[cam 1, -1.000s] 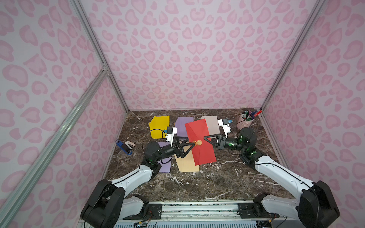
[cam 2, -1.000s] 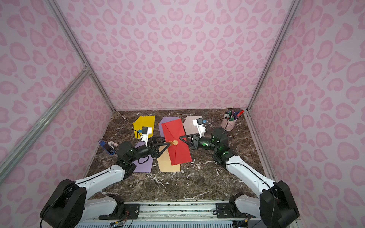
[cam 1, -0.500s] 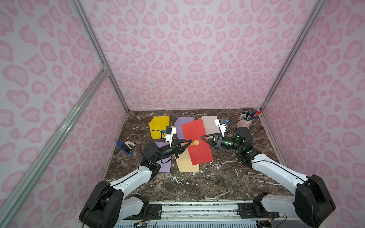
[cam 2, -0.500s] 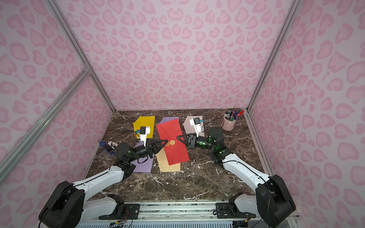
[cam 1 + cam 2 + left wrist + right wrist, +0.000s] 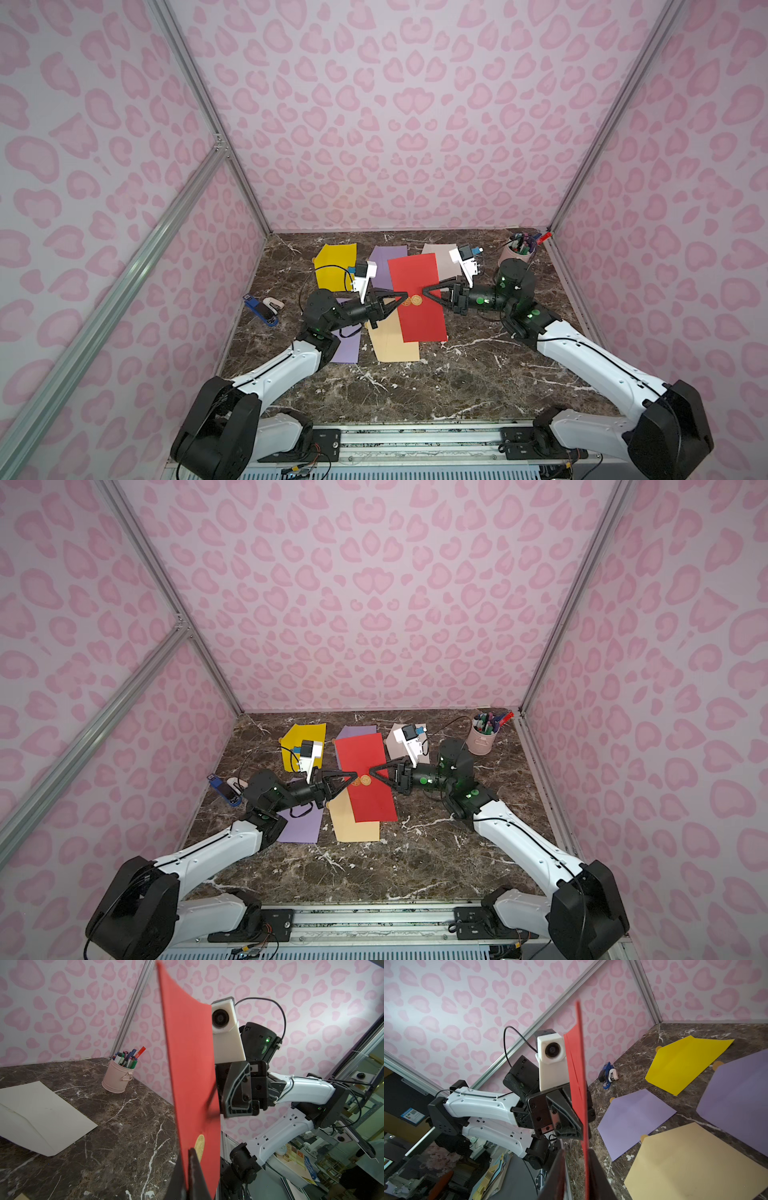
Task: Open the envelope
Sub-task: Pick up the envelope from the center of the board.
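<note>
**Envelope held up between both arms; only the left grips it**

Top views: envelope (image 5: 415, 316) hangs off the table (image 5: 457, 382), over the tan envelope (image 5: 395, 349). Left gripper (image 5: 404, 296) is clamped on one long edge by the seal (image 5: 415, 300). Right gripper (image 5: 424, 291) meets the opposite edge. Lifted, I'd guess, so both faces are reachable.

Left wrist: fingers (image 5: 192, 1167) are clenched on the paper beside the seal. The sheet stands upright, slightly bowed.

Right wrist: jaws straddle the edge with a gap on one side, parted and not pinching.

Room: free air above; pen cup (image 5: 482, 739) is well apart.
</note>
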Robot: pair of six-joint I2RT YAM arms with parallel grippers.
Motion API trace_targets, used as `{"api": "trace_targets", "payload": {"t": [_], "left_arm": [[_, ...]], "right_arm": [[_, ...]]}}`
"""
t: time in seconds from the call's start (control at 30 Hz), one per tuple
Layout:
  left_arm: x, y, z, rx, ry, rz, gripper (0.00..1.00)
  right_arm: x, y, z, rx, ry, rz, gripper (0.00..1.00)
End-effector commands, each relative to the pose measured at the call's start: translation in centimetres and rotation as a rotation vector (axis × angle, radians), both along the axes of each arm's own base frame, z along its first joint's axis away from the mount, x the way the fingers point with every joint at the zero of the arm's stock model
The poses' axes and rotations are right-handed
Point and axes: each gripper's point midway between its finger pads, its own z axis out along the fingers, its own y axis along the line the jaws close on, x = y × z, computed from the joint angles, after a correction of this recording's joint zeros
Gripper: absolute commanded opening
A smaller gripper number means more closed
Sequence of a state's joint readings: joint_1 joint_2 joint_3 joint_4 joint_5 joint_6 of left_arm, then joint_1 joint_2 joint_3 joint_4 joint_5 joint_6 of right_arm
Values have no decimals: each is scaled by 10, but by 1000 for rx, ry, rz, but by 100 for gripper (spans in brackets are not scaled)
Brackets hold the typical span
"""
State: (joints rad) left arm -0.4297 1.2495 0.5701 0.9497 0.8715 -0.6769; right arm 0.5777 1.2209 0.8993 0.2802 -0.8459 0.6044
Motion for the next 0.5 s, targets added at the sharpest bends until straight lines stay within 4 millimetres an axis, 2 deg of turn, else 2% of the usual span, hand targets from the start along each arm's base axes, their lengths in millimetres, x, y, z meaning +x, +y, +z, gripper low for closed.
{"api": "trace_targets", "payload": {"t": [0.0,0.1,0.2,0.33,0.47], "left_arm": [[-6,-2,-5,42,0,-39,5],[-8,-2,-2,55,-15,-48,5],[-9,-3,-1,76,-19,-54,5],[-9,-3,-2,90,-19,-50,5],[-8,-3,-4,103,-19,-45,5]], "right_arm": [[-5,-1,-9,-78,-66,37,17],[-4,0,-11,-97,-73,45,11],[-2,0,-14,-110,-72,47,12],[-2,-1,-15,-113,-79,50,6],[-2,-4,-15,-115,-79,51,5]]}}
